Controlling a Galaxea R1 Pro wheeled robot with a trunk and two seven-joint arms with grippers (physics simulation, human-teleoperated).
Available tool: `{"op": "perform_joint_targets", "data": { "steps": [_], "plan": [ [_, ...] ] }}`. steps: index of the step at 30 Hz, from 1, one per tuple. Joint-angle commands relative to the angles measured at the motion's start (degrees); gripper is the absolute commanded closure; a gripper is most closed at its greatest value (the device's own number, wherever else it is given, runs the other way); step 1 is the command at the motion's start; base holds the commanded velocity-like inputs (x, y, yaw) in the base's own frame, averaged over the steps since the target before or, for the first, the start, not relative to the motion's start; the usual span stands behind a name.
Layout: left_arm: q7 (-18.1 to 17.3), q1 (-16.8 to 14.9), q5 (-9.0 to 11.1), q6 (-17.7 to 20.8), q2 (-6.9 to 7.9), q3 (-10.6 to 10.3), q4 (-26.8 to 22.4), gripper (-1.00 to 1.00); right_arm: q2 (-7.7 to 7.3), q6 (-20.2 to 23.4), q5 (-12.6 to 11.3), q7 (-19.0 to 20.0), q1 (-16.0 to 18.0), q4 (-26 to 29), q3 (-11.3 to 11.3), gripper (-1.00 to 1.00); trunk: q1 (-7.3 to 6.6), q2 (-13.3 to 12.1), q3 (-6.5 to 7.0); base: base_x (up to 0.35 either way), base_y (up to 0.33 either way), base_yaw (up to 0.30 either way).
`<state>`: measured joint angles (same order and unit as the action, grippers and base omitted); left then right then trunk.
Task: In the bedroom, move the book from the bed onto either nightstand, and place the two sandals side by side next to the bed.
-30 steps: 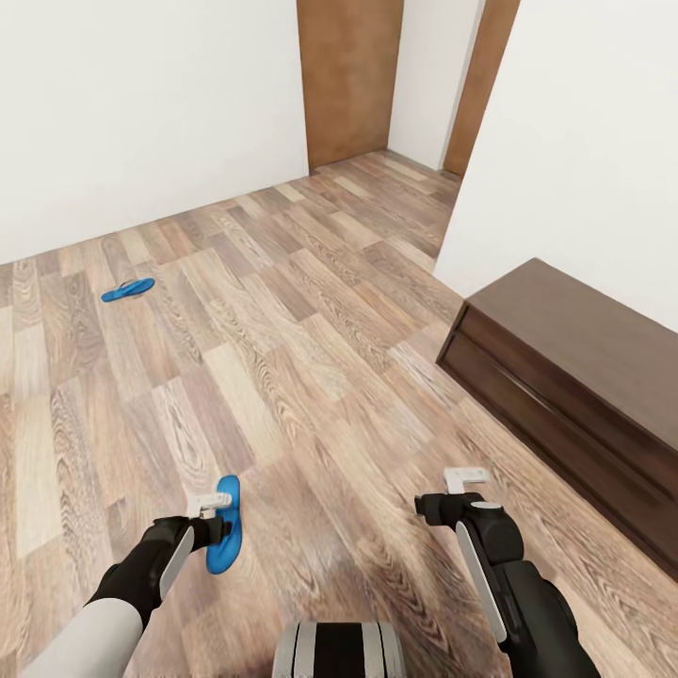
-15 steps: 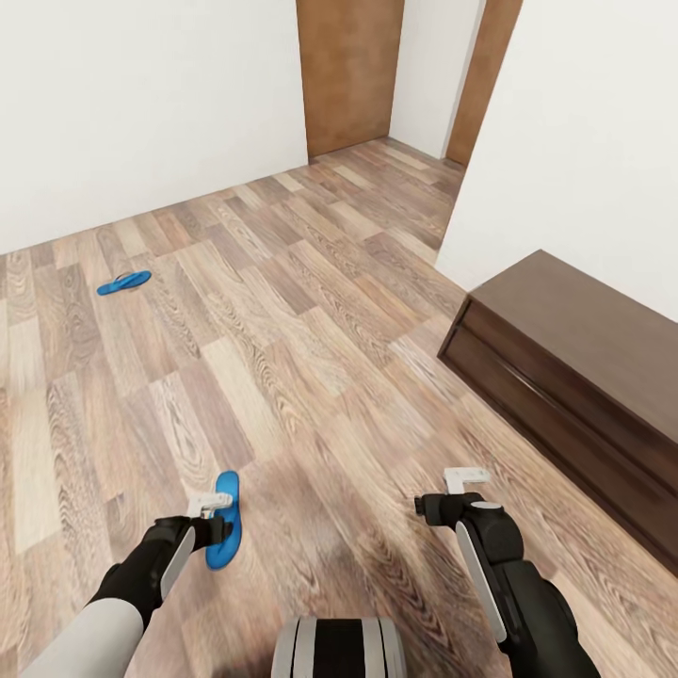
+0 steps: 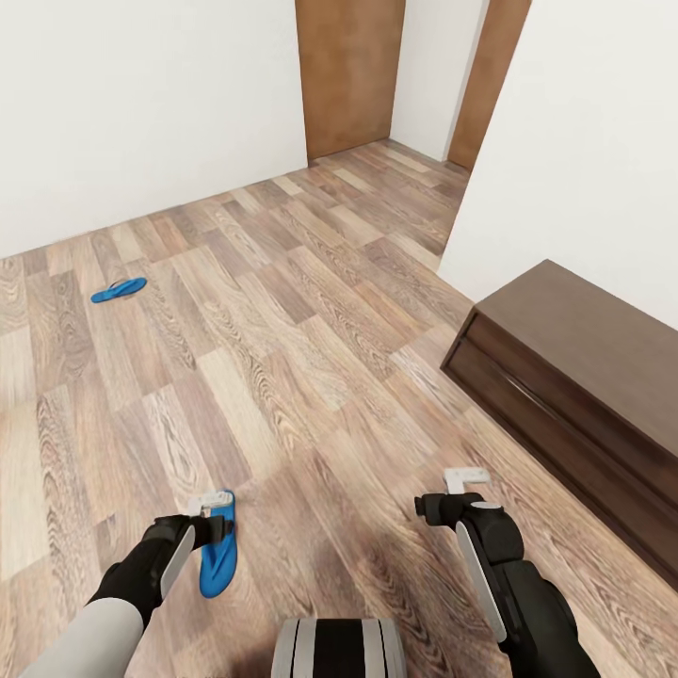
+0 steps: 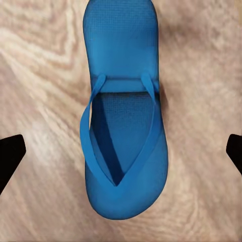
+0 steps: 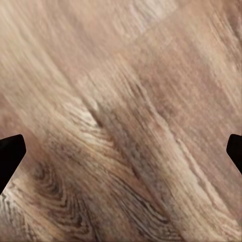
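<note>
Directly under my left gripper lies one blue sandal flat on the wood floor, straps up. Through the left wrist camera I see that sandal sitting between the two dark fingertips, which stand wide apart at the edges of the picture and touch nothing, so I read this gripper as open. From the head camera its fingers are too small for me to judge.

Off to that gripper's right, my right gripper hangs over bare planks. Its wrist camera shows wood grain with a fingertip at each side, spread wide with nothing between them: open as well.

Beyond the right gripper and further to its right stands a low dark brown cabinet against a white wall.

Far ahead of the left gripper and a little to its left, the second sandal rests on the floor near the far wall, well apart from the first.

Farthest off, past both grippers, I see a brown door.
</note>
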<state>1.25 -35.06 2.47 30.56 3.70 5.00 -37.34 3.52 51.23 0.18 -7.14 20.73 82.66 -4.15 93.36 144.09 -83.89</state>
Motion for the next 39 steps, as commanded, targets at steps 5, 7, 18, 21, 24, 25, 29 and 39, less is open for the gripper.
{"op": "perform_joint_targets", "data": {
  "steps": [5,7,18,21,24,25,29,39],
  "plan": [
    [0.2,0.0,0.3,0.4,0.13,0.3,-0.1,-1.0,0.0,0.3,0.0,-0.2,0.0,0.0,-0.1,-1.0,0.12,0.1,-1.47,0.003,0.0,0.0],
    [0.2,0.0,0.3,0.4,0.11,0.3,-0.1,-1.0,0.0,0.3,0.0,-0.2,0.0,0.0,-0.1,-1.0,0.17,0.1,-2.08,0.0,0.0,0.0],
    [-0.1,0.0,0.4,-3.2,0.02,0.3,0.3,-1.0,0.0,0.3,0.0,-0.2,0.0,0.0,-0.1,-1.0,0.45,0.3,-5.44,0.0,0.0,0.0],
    [-0.1,0.0,0.6,-5.2,0.01,0.3,0.5,-1.0,0.0,0.3,0.0,-0.2,0.0,0.0,-0.1,-1.0,0.51,0.3,-6.13,0.0,0.0,0.0],
    [-0.1,0.1,0.6,-7.9,0.0,0.3,1.0,-1.0,0.0,0.3,0.0,-0.2,0.0,0.1,-0.1,-1.0,0.51,0.3,-6.33,0.0,0.0,0.0],
    [-0.1,0.1,0.7,-8.9,0.0,0.3,1.2,-1.0,-0.01,0.3,0.0,-0.2,0.0,0.1,-0.1,-1.0,0.51,0.3,-6.37,0.0,0.0,0.0],
    [-0.6,0.1,0.7,-10.5,-0.01,0.3,1.9,-1.0,0.0,0.3,0.0,-0.2,0.1,0.1,-0.1,-1.0,0.51,0.3,-6.43,0.0,0.0,0.0],
    [-3.3,0.2,0.6,-11.4,-0.01,0.3,2.3,-1.0,-0.01,0.3,0.0,-0.2,0.0,0.1,-0.1,-1.0,0.74,0.4,-8.44,0.0,0.0,0.0]
  ]
}}
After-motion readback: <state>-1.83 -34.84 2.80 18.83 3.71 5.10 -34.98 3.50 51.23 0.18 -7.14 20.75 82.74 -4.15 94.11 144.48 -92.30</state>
